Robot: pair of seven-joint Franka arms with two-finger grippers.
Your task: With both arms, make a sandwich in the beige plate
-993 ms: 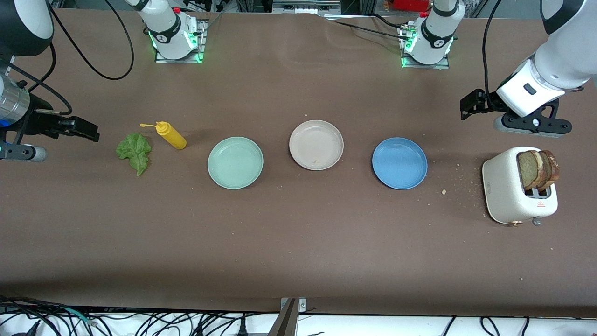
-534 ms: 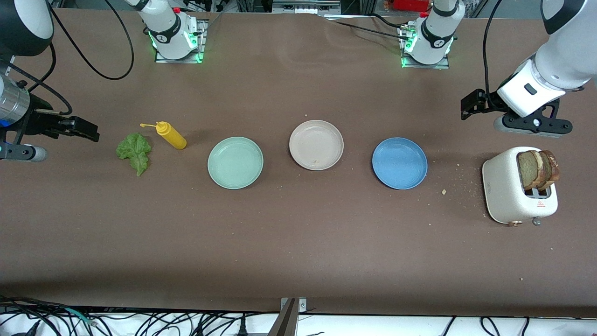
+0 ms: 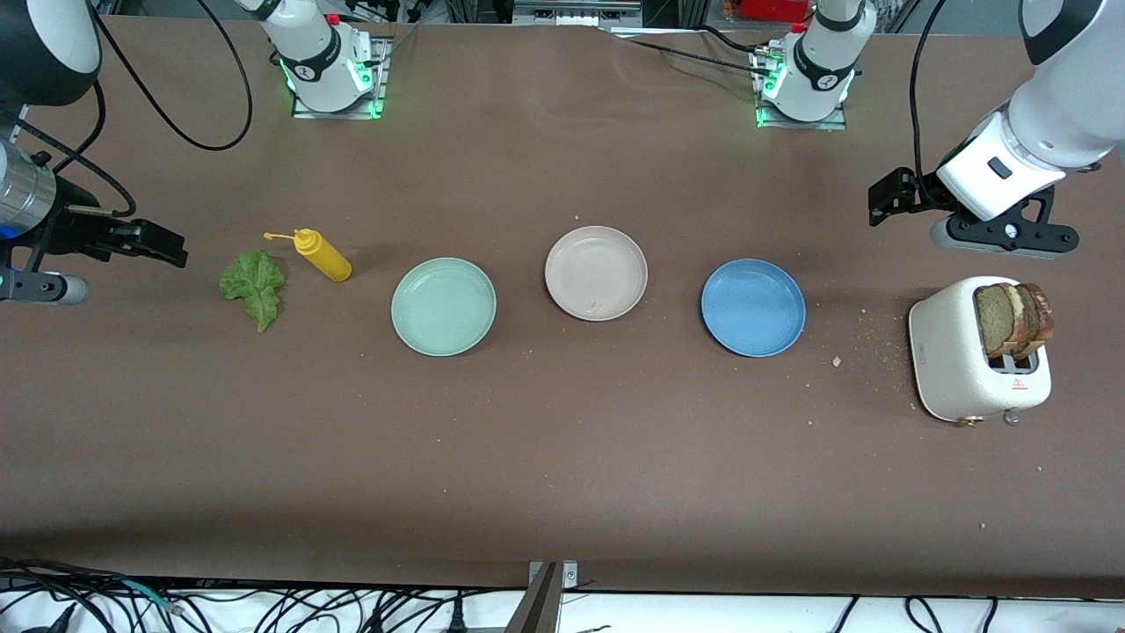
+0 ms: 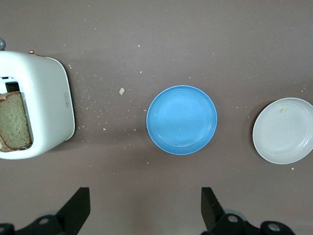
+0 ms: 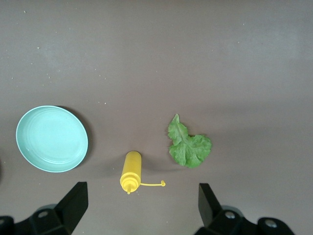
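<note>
Spanning everything, brown table [image 3: 562, 457]

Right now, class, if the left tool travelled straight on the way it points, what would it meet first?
Probably the bare brown table, between the round blue plate and the left tool; its open fingers face straight down there, though height is unclear.

Three plates [image 3: 596, 272], two bread slices [image 3: 1012, 318], one toaster [image 3: 954, 360], one lettuce leaf [image 3: 253, 285], one mustard bottle [image 3: 322, 255].

High front camera spans the table [image 3: 562, 457]; both wrist cameras look straight down from above it.
</note>
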